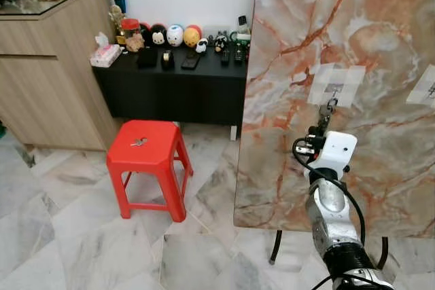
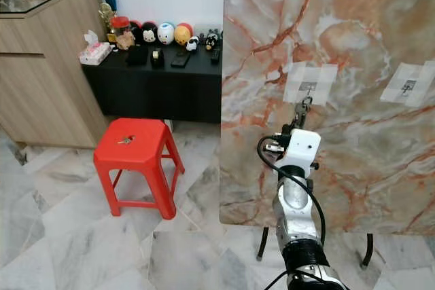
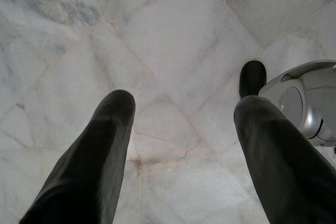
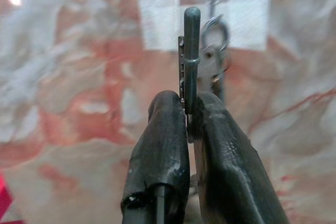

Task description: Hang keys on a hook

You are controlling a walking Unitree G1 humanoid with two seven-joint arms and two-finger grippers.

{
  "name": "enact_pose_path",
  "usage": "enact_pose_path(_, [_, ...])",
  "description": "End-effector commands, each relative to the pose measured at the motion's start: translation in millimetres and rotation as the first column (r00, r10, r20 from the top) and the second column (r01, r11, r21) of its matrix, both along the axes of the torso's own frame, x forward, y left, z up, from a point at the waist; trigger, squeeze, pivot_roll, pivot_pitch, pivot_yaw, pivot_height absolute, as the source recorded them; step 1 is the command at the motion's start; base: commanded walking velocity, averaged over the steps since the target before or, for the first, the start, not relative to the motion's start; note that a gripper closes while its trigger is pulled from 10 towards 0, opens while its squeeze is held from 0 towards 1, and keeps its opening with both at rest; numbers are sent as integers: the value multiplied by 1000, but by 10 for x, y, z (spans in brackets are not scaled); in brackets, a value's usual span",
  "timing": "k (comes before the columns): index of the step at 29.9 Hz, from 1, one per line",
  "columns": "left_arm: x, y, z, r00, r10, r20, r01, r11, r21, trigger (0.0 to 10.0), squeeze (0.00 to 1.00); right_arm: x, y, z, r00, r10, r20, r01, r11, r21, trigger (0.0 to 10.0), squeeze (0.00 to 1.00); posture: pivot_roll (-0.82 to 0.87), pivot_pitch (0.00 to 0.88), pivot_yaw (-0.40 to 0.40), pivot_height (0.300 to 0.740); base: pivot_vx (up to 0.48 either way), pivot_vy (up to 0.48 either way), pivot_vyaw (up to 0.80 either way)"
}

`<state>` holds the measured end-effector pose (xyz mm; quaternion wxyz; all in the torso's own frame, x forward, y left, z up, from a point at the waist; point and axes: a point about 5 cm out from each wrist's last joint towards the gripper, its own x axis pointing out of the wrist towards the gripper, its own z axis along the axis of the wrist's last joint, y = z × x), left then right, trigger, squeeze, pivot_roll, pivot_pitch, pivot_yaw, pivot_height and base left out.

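right arm (image 1: pixel 331 219): silver shell, white wrist block, looped black cable | grippers: long black fingers (image 3: pixel 100 156)

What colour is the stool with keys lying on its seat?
Red. The stool shows best in the left eye view, left of the marbled board.

Glossy marble tabletop (image 1: pixel 380 39); metal keys (image 4: pixel 191 51); shiny plastic stool (image 1: pixel 146 147).
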<state>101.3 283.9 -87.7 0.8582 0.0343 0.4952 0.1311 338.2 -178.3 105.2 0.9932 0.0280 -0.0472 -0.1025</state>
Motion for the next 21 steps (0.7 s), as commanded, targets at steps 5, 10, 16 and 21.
enact_pose_path(5, [56,-2,13,1000,2,12,-2,1000,-4,10000,0,36,-133,146,998,-39,46,39,999,-10,10000,0,-22,0,-18,740,0,-374,0])
enact_pose_path(10, [53,-60,-11,1000,12,8,-12,1000,-16,10000,0,69,-120,202,998,-21,56,23,999,-39,10000,0,-23,0,-32,740,0,-400,0])
enact_pose_path(16, [22,-134,-46,1000,15,0,-15,999,-31,10000,0,88,-147,241,998,-27,61,30,999,-43,10000,0,-35,0,-30,740,0,-397,0])
enact_pose_path(21, [35,-199,-62,1000,-2,6,2,999,-44,10000,0,93,-143,268,998,-28,65,31,999,-45,10000,0,-32,0,-30,740,0,-397,0])
